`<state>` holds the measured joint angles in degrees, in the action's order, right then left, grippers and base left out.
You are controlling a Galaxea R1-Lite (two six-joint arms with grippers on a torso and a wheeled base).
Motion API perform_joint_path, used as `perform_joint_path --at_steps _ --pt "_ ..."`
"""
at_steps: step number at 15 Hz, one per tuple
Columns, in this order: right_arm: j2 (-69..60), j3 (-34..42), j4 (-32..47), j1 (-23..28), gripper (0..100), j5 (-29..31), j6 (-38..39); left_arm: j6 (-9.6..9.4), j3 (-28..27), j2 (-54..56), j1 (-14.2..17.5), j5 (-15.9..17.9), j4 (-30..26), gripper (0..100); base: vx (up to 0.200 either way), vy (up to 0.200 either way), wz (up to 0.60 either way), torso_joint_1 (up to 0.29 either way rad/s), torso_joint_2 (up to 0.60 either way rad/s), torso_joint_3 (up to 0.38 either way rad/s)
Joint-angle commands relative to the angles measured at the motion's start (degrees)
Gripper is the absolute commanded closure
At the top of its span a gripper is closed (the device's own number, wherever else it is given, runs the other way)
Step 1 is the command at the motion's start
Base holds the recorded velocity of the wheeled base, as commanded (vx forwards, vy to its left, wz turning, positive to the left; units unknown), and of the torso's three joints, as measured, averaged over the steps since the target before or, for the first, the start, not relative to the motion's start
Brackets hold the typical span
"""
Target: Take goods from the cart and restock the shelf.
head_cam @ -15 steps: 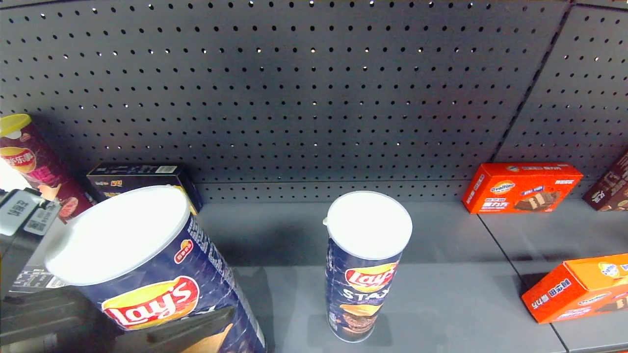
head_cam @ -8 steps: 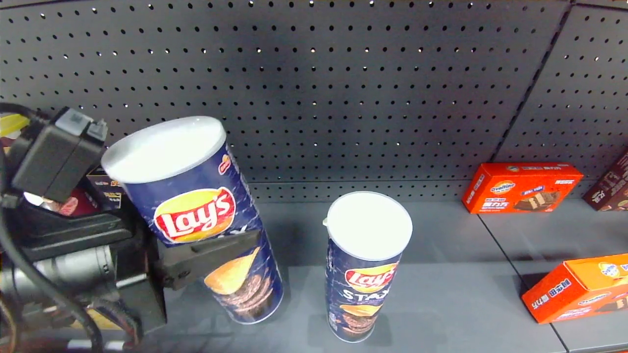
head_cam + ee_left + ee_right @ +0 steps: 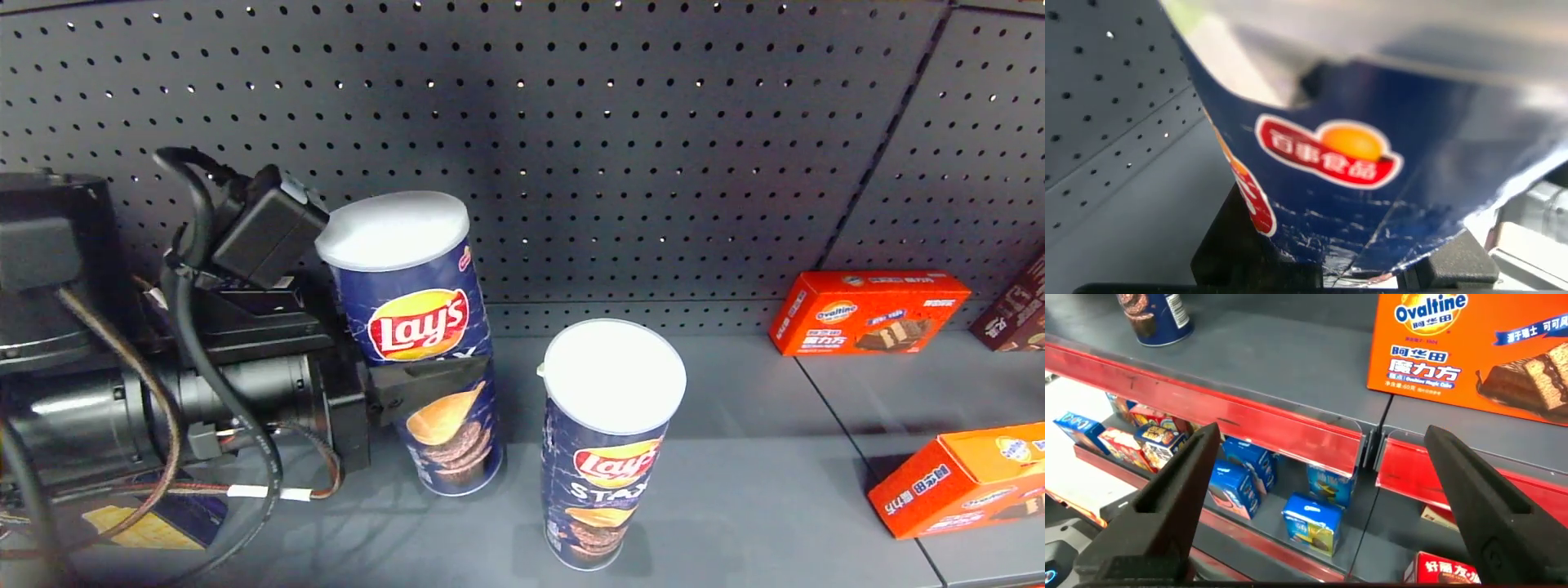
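Head view: the left end effector (image 3: pixel 420 367) is clamped on the held chip can (image 3: pixel 408 318) at mid-height, one dark finger (image 3: pixel 429 380) across the can's near face. This can is left of centre on the shelf (image 3: pixel 735 506), close to the pegboard back panel (image 3: pixel 571 163). It leans slightly, white lid to the left, and whether its base touches the shelf cannot be told. The standing chip can (image 3: pixel 608 457) is upright just to its right and nearer, with a gap between the two. On the far right a red box (image 3: pixel 865 310) lies against the back panel with a dark brown box (image 3: pixel 1016 314) beside it at the edge. An orange box (image 3: pixel 955 478) lies nearer, on the right. A flat blue and yellow pack (image 3: pixel 147 527) lies on the shelf beneath the left arm.

Left wrist view: the held can's blue wall is very close, with a dark finger under it and the pegboard beyond.

Right wrist view: the right end effector (image 3: pixel 1321 433) has its two fingers wide apart and holds nothing. It is in front of the shelf's red edge strip (image 3: pixel 1249 416). Above the strip sit the orange box and a blue can bottom (image 3: pixel 1155 318); which can this is cannot be told. Small blue packs (image 3: pixel 1237 478) fill the lower shelf.
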<state>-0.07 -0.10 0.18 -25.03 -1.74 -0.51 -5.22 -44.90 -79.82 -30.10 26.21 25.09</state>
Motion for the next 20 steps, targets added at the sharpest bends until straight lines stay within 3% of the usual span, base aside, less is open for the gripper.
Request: perform_joint_path --at_steps 1,5,7,8,11,20 --pt "0.1 0.0 0.0 0.0 0 0.0 0.0 -0.5 -3.4 -5.4 1.5 0.2 0.0 100 0.0 0.0 0.0 0.0 0.0 0.0" --pt "0.1 0.0 0.0 0.0 0 0.0 0.0 -1.29 -13.4 -14.9 2.8 0.4 0.4 100 0.0 0.0 0.0 0.0 0.0 0.0" --pt "0.1 0.0 0.0 0.0 0 0.0 0.0 -4.36 -14.8 -17.3 2.7 0.4 0.1 100 0.0 0.0 0.0 0.0 0.0 0.0" --pt "0.1 0.0 0.0 0.0 0 0.0 0.0 -4.8 -15.3 -18.3 2.5 0.5 0.1 100 0.0 0.0 0.0 0.0 0.0 0.0" --pt "0.1 0.0 0.0 0.0 0 -0.1 0.0 -4.89 -17.8 -21.3 2.3 2.1 0.3 100 0.0 0.0 0.0 0.0 0.0 0.0" --pt "0.1 0.0 0.0 0.0 0 -0.1 0.0 -4.8 -25.2 -27.7 2.1 2.0 0.4 100 0.0 0.0 0.0 0.0 0.0 0.0"
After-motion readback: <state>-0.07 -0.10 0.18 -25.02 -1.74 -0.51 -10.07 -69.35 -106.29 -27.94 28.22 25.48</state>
